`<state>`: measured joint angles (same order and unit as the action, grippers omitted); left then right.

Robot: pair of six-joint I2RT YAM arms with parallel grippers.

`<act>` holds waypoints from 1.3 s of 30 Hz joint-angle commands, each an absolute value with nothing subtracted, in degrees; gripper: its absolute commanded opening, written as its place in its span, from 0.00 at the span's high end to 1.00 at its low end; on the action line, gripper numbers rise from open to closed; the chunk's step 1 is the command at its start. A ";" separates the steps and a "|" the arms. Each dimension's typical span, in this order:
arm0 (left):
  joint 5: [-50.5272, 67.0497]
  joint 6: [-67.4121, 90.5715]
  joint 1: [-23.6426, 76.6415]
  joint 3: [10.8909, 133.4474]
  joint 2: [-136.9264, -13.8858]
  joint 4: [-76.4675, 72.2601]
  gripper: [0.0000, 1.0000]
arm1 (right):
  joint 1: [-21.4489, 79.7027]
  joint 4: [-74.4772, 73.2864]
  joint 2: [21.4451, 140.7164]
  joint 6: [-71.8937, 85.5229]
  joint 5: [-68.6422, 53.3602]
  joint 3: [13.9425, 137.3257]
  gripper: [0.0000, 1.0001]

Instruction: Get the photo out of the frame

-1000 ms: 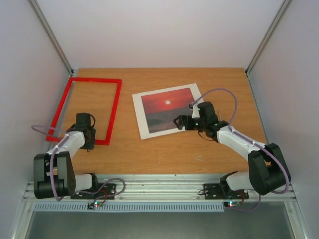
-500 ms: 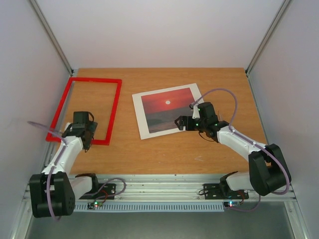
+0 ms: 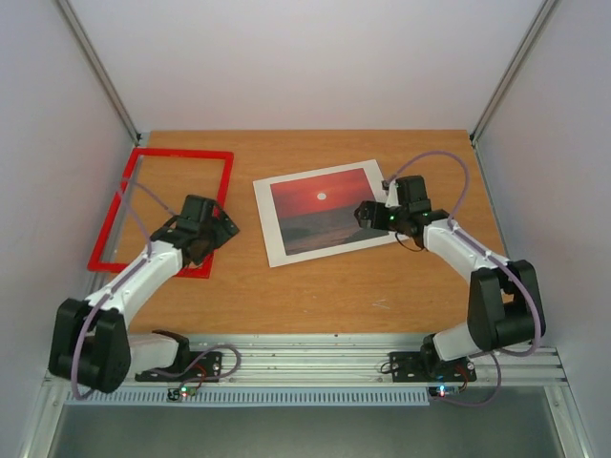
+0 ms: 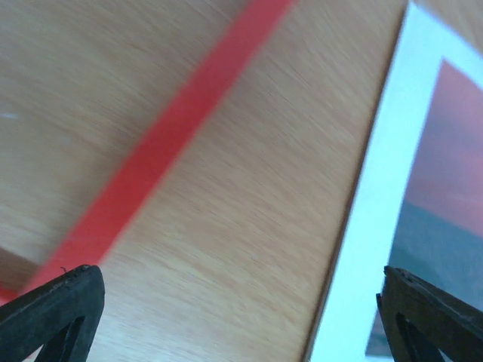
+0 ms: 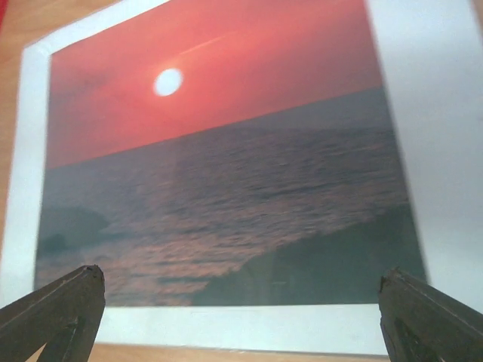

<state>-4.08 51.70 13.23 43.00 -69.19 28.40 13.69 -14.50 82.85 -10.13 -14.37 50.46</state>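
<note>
The photo [image 3: 320,205], a sunset print with a white margin, lies flat on the table at the centre, outside the frame. The red frame [image 3: 181,153] lies flat at the left with wood showing inside it. My left gripper [image 3: 227,229] is open and empty over the bare wood between the frame's right bar and the photo's left edge. In the left wrist view the frame bar [image 4: 158,143] and the photo's margin [image 4: 385,196] both show. My right gripper [image 3: 367,212] is open and empty, low over the photo's right edge. The right wrist view shows the photo [image 5: 219,173] between its fingertips [image 5: 60,309].
The wooden table [image 3: 315,286] is enclosed by white walls at the left, right and back. A metal rail [image 3: 305,367] with the arm bases runs along the near edge.
My left arm has swung right, from the frame's near right corner toward the photo's left edge. My right gripper has shifted right and back along the photo's right side. Photo and frame have not moved.
</note>
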 commanded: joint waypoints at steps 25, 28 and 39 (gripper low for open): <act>7.71 39.91 27.90 65.61 -106.48 26.60 0.01 | -2.81 -26.81 108.07 -11.45 -20.05 68.45 0.02; 9.49 39.99 28.16 66.01 -108.05 25.92 0.01 | -2.81 -27.25 107.89 -10.63 -21.23 67.73 0.02; 12.46 39.05 28.47 63.45 -107.03 24.38 0.01 | -1.51 -25.09 102.10 -7.28 -26.90 59.76 0.02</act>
